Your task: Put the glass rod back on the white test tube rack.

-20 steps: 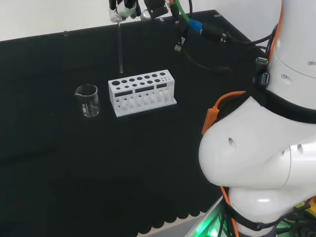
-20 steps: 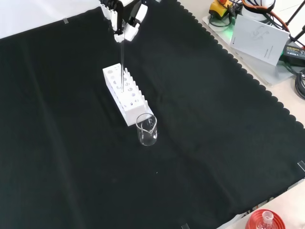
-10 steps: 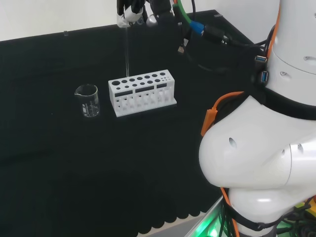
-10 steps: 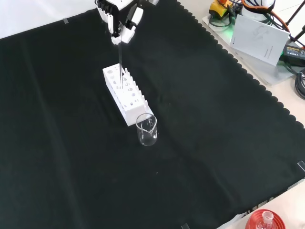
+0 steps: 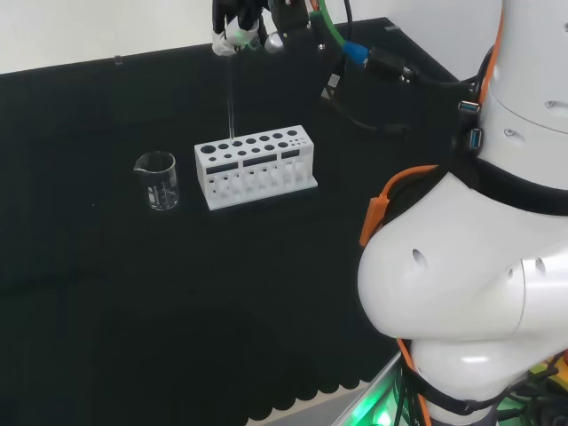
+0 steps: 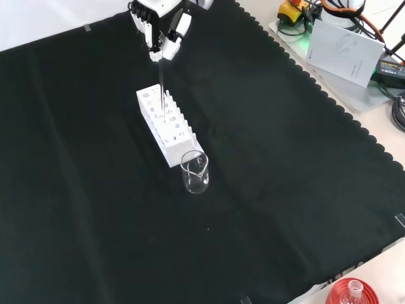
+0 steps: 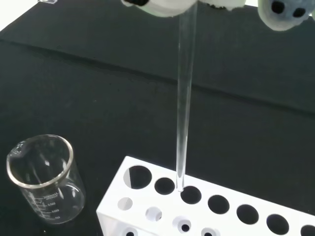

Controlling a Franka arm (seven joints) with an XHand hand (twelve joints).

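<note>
- Pinching the top end of the glass rod (image 5: 230, 98), the hand (image 5: 232, 25) has its fingers curled round it, so the rod hangs upright and its bare lower end can be steered.
- In the wrist view the rod's tip sits right at the rim of a hole in the far row of the white test tube rack (image 7: 206, 211), near the rack's beaker end; whether it has entered I cannot tell.
- An empty beaker (image 5: 157, 180) stands just left of the rack in the head view, apart from it, clear of the rod's path.
- Next, in my judgement, comes a straight descent, then letting go.
</note>
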